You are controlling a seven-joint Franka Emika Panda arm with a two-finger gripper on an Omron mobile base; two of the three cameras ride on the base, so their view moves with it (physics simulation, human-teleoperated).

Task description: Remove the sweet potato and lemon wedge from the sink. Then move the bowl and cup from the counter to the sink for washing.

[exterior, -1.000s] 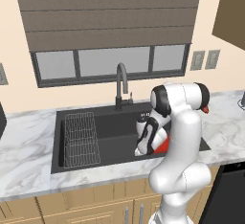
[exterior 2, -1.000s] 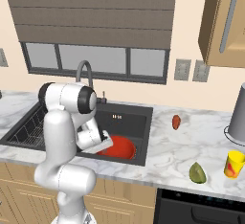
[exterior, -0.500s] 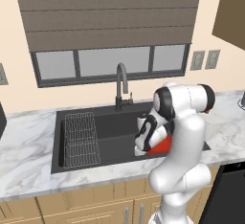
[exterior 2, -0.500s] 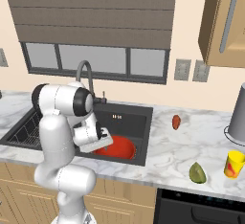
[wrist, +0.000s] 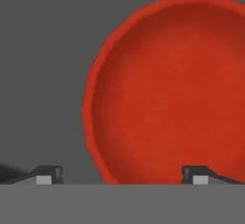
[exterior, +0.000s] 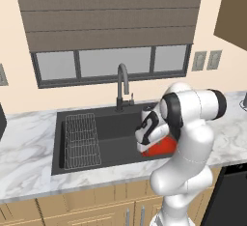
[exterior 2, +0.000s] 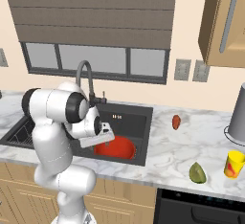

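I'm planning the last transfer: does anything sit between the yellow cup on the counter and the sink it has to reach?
Yes. The lemon wedge lies on the counter just sinkward of the cup, and the sweet potato sits farther back. Inside the sink, the bowl takes the near right corner.

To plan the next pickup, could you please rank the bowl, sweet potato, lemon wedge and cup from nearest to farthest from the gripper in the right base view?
1. Bowl, in the sink just beside the gripper.
2. Sweet potato, on the counter right of the sink.
3. Lemon wedge, near the counter's front edge.
4. Cup, far right.
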